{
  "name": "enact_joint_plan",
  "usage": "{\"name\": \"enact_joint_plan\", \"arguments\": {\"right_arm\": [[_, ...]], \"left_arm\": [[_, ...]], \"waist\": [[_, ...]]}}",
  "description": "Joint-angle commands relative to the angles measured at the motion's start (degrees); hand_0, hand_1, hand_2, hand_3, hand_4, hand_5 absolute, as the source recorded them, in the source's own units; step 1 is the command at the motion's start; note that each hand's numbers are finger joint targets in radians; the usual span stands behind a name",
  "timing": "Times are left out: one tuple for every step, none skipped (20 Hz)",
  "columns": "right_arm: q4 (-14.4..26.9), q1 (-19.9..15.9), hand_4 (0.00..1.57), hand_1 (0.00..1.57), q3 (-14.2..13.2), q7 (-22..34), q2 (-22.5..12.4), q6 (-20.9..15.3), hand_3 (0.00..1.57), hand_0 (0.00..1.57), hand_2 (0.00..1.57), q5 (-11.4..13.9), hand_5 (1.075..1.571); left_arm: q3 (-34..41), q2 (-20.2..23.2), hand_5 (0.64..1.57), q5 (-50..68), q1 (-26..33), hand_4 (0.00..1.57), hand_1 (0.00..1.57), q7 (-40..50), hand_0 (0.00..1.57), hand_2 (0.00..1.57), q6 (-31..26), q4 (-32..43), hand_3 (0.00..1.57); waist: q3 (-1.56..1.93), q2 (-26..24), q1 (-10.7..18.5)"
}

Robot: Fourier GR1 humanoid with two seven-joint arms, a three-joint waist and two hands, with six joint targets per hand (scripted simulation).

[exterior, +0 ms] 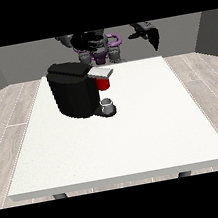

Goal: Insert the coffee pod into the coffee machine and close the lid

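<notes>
A: Start with the biggest thing. What carries everything?

B: The large white square table. On its far half, toward the view's left, stands the black boxy coffee machine with a grey silver lid flap jutting out toward the view's right. Under that flap sits a red block, and below it a small grey cup on the machine's base.

A: And the coffee pod?

B: I cannot pick one out for certain. The red block under the flap may be the pod or its holder; I can't tell which. Nothing else that looks like a pod lies on the table.

A: Where are the hands?

B: Both are raised at the table's far edge. The black hand at the view's left hovers above and a little behind the machine. The black hand at the view's right hangs well off to the side, nothing beneath it but the table's edge.

A: So which one is nearer?

B: The one at the view's left, clearly. The lid flap lies below its fingers and slightly toward the view's right; the flap's long axis runs roughly across the view, nearly level.

A: What are its fingers doing?

B: They look loosely spread and I see nothing in them. The other hand's fingers point down, relaxed, also holding nothing.

A: The next move, then?

B: I judge it a downward reach by the nearer hand, onto the flap.
</notes>
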Motion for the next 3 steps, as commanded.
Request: {"name": "enact_joint_plan", "arguments": {"right_arm": [[-3.47, 9.12, 0.28, 0.0, 3.42, -2.09, 0.86, -0.35, 0.0, 0.0, 0.0, -5.82, 1.571], [-3.77, 10.69, 0.25, 0.0, 4.28, -2.21, 0.86, -3.91, 0.0, 0.0, 0.0, -6.76, 1.571], [-6.55, 13.81, 0.16, 0.0, 6.72, -2.5, 0.87, -2.17, 0.0, 0.0, 0.0, -6.84, 1.571]], "left_arm": [[0.22, -0.77, 1.571, 0.1, 0.76, 0.25, 0.0, 0.12, 0.0, 0.0, 1.28, 0.29, 0.0], [-1.08, -2.49, 1.571, -1.13, 3.72, 0.19, 0.0, -5.48, 0.0, 0.0, 1.04, 1.28, 0.0], [1.54, -0.41, 1.571, -0.46, 3.77, 0.19, 0.0, -6.42, 0.0, 0.0, 1.12, 3.6, 0.0]], "waist": [[0.02, -3.72, -2.65], [0.0, -2.85, -2.16], [-0.01, -4.03, -5.42]]}}
